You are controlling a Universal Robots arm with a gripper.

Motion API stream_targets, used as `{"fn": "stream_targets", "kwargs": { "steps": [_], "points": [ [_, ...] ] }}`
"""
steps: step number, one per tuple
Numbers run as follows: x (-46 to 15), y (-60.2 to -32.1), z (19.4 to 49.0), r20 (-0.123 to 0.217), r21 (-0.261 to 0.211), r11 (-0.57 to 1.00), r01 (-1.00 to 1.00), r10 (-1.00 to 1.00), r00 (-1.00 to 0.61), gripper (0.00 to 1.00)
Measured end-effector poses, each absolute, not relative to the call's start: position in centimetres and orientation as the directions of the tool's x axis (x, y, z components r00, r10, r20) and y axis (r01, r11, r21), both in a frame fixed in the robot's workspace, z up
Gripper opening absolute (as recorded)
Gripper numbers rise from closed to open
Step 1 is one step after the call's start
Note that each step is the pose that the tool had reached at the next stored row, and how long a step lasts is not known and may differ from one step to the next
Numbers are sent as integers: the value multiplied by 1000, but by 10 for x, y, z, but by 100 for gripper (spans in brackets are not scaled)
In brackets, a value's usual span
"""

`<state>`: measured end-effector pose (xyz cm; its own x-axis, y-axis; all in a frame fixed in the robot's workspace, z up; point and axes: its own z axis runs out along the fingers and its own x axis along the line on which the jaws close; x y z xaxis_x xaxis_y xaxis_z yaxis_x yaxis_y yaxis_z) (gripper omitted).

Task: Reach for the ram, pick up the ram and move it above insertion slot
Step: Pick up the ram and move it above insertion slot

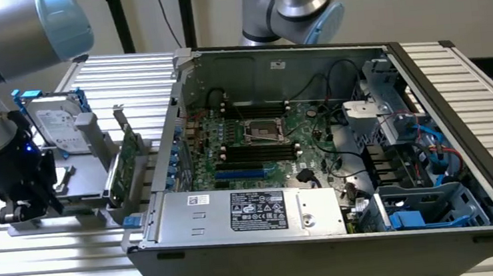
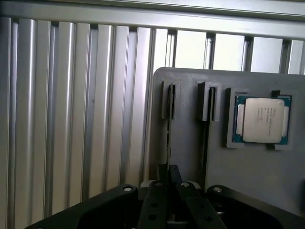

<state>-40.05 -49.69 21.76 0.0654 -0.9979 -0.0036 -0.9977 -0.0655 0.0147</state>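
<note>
The ram (image 2: 167, 143) shows edge-on in the wrist view as a thin dark strip standing in the first slot of a grey holder (image 2: 248, 171). My gripper (image 2: 168, 174) has its black fingers (image 2: 159, 183) drawn together around the strip's near end, and the ram still sits in its slot. In the exterior view my gripper (image 1: 25, 207) is low over the grey holder (image 1: 74, 216) at the exterior view's left, outside the computer case (image 1: 328, 251). The black memory slots (image 1: 257, 154) lie on the motherboard inside the case, well away from the gripper.
A second thin strip (image 2: 206, 138) stands in the neighbouring holder slot, with a processor chip (image 2: 261, 120) beside it. A silver hard drive (image 1: 56, 124) and a tall green expansion card (image 1: 124, 165) stand on the holder. Another arm (image 1: 293, 7) rises behind the case. The table is ribbed aluminium (image 1: 53, 275).
</note>
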Motion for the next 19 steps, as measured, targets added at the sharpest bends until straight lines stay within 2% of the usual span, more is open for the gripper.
{"fn": "stream_targets", "kwargs": {
  "steps": [19],
  "points": [
    [-377, -497, 302, -7, 23, -68, -997, -998, 68, 13]
  ]
}}
